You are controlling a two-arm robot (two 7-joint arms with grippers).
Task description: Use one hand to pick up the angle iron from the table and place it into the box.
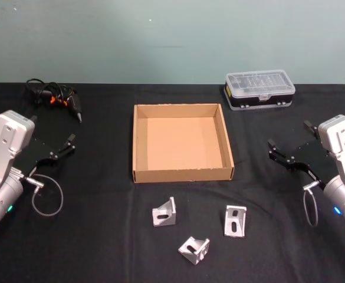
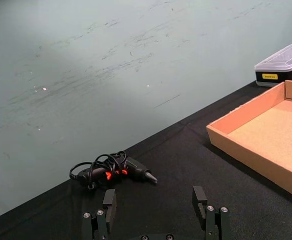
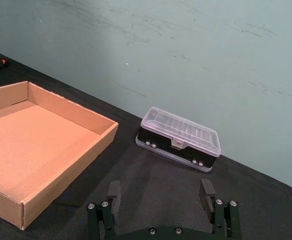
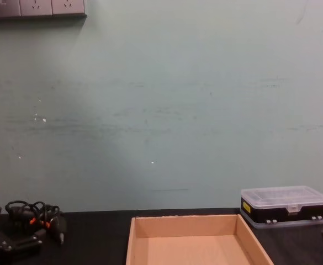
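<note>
— What lies closest on the table (image 1: 101,247)?
— Three small silver L-shaped brackets with slotted faces. All of them rest on the black top in front of the box's near wall. The near iron (image 1: 194,249) is closest to the robot. The left iron (image 1: 164,213) and right iron (image 1: 235,221) sit just beyond it, each apart from the others.
— And the arms?
— The left gripper (image 1: 65,147) is held well to the left of the box (image 1: 184,174), the right gripper (image 1: 287,137) well to its right. Each wrist view shows its own two fingers spread wide apart.
— The box itself?
— Shallow tan cardboard, low walls, open top, in the middle of the table.
— What do the other views add?
— The head view gives the irons from above. The chest view, lower down, cuts the box off at its bottom edge and takes in wall sockets (image 4: 37,8) high up. The grippers there are dark shapes at the lower corners, hard to make out.
— Farther back?
— A clear-lidded black case (image 1: 259,89) sits beyond the box's right corner. At far left lies a black tool (image 1: 57,97) tangled in its cord, possibly a glue gun, with orange marks
</note>
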